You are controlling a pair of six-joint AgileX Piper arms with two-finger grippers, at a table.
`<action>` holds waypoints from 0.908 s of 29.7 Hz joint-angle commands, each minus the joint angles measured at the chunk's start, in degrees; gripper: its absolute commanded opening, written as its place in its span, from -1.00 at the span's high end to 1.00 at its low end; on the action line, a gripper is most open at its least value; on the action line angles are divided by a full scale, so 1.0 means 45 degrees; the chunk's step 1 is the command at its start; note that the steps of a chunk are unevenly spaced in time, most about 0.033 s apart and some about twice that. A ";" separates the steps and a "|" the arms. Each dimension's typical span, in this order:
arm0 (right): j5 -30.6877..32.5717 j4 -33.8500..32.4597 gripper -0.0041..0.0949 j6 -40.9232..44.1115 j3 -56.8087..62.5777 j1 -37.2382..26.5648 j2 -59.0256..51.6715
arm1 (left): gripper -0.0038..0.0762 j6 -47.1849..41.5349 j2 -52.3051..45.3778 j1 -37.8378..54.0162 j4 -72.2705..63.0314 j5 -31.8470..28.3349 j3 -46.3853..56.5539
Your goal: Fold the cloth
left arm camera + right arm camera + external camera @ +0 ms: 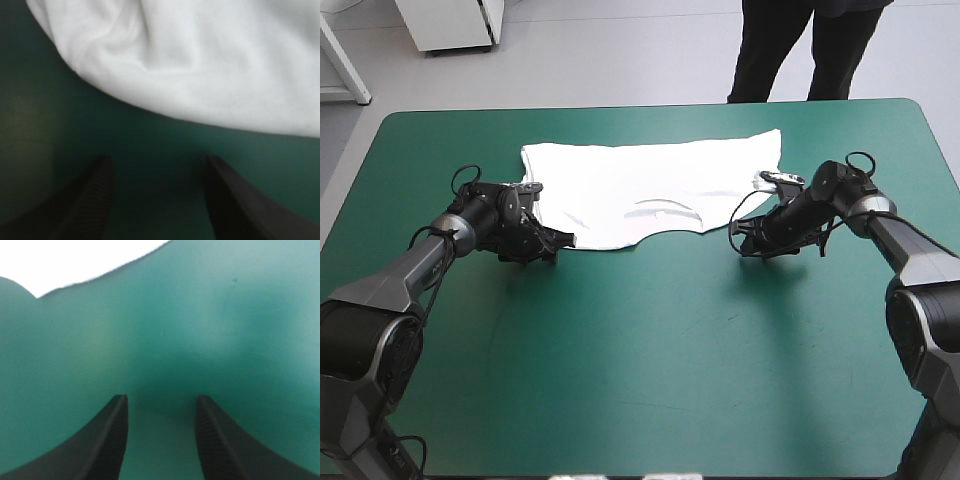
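Now the flat T-shirt [650,185] looks soft. Left gripper [558,242] and right gripper [742,243] are spread; best pinch its near corners.

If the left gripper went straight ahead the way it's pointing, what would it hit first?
Probably the bare teal-green cover just below the open left gripper.

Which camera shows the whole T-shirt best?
The high view: the T-shirt lies spread flat, nearly all visible. The left wrist view shows only a rumpled edge ahead of the left hand; the right wrist view, just a white sliver.
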 commanded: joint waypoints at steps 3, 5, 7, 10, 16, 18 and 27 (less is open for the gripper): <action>0.0368 0.0031 0.08 -0.0032 -0.0202 -0.0003 -0.0414 | -0.10 -0.0055 -0.0487 0.0015 -0.0226 -0.0109 -0.0277; 0.0368 0.0031 0.08 0.0062 -0.0221 -0.0003 -0.0441 | -0.10 -0.0055 -0.0573 0.0015 -0.0226 -0.0088 -0.0305; 0.0313 0.0031 0.08 0.0092 -0.0272 -0.0003 -0.0562 | -0.10 0.0051 -0.0780 -0.0008 -0.0226 -0.0153 -0.0305; 0.0281 -0.0057 0.08 0.0092 -0.0548 -0.0003 -0.0840 | -0.10 0.0232 -0.1157 -0.0008 -0.0226 -0.0416 -0.0305; 0.0962 -0.0628 0.08 0.0253 -0.1486 -0.0003 -0.1517 | -0.10 0.0435 -0.2251 -0.0008 -0.0201 -0.0298 -0.0305; 0.1223 -0.0764 0.08 0.0316 -0.1788 -0.0003 -0.1763 | -0.10 0.0606 -0.2636 -0.0008 -0.0201 -0.0095 -0.0398; 0.2372 -0.1447 0.08 0.1061 -0.3645 -0.0003 -0.3200 | -0.10 0.0117 -0.4223 0.0015 0.0493 0.1018 -0.1992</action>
